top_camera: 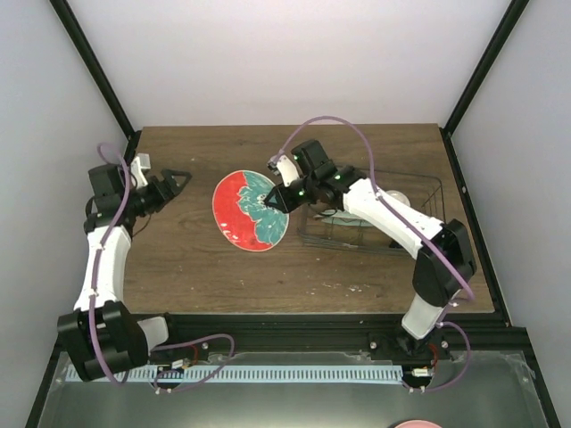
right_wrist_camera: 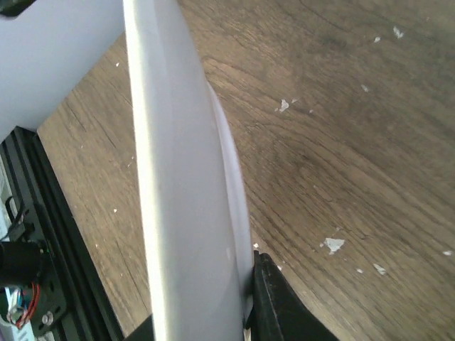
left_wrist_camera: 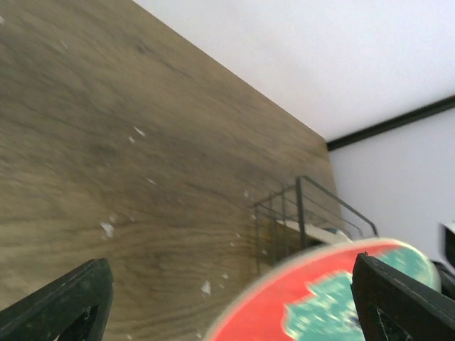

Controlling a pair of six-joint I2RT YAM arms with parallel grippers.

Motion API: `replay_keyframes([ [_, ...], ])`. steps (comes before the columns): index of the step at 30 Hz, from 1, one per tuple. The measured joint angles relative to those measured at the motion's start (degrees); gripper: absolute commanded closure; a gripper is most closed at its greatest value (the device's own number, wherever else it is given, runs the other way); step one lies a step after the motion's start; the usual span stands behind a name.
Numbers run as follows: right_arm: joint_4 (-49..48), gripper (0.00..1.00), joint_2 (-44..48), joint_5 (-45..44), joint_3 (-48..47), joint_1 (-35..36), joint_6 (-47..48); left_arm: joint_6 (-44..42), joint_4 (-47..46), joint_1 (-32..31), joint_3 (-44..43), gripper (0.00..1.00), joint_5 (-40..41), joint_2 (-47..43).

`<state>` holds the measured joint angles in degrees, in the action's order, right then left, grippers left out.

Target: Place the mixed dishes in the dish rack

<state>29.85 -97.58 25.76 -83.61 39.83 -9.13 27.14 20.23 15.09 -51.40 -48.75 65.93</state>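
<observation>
My right gripper (top_camera: 278, 198) is shut on the right edge of the half-red, half-teal plate (top_camera: 251, 210), and holds it tilted above the wooden table, just left of the dish rack (top_camera: 419, 234). In the right wrist view the plate's pale underside (right_wrist_camera: 181, 177) stands edge-on, with one black finger (right_wrist_camera: 274, 305) pressed against it. My left gripper (top_camera: 177, 182) is open and empty, to the left of the plate. In the left wrist view the plate (left_wrist_camera: 313, 302) shows blurred between its fingers (left_wrist_camera: 64, 305), with the rack (left_wrist_camera: 298, 213) behind.
The rack holds a pale dish (top_camera: 398, 198) and a mint-green one (top_camera: 343, 214). The table (top_camera: 178, 259) has black frame posts at its back corners. A red object (top_camera: 417, 424) peeks in at the bottom edge, below the table.
</observation>
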Motion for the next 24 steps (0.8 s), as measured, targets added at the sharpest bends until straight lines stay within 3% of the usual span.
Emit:
replay_keyframes([
  [4,9.11,0.99,2.27,-2.67,-6.19,1.05,5.51,-3.56,2.86,1.46,-5.86,0.07,4.11,3.89],
  [9,19.54,0.99,7.37,-6.21,-13.25,5.05,12.31,-5.66,3.69,3.32,-8.11,0.0,8.61,7.63],
  [17,35.34,0.99,14.27,-18.67,-13.73,9.2,15.74,-11.65,7.72,3.21,-15.04,0.0,20.52,14.4],
  [24,42.95,0.99,15.78,-34.23,-12.92,9.57,17.33,-19.15,8.44,-1.44,-17.81,0.0,23.06,19.37],
])
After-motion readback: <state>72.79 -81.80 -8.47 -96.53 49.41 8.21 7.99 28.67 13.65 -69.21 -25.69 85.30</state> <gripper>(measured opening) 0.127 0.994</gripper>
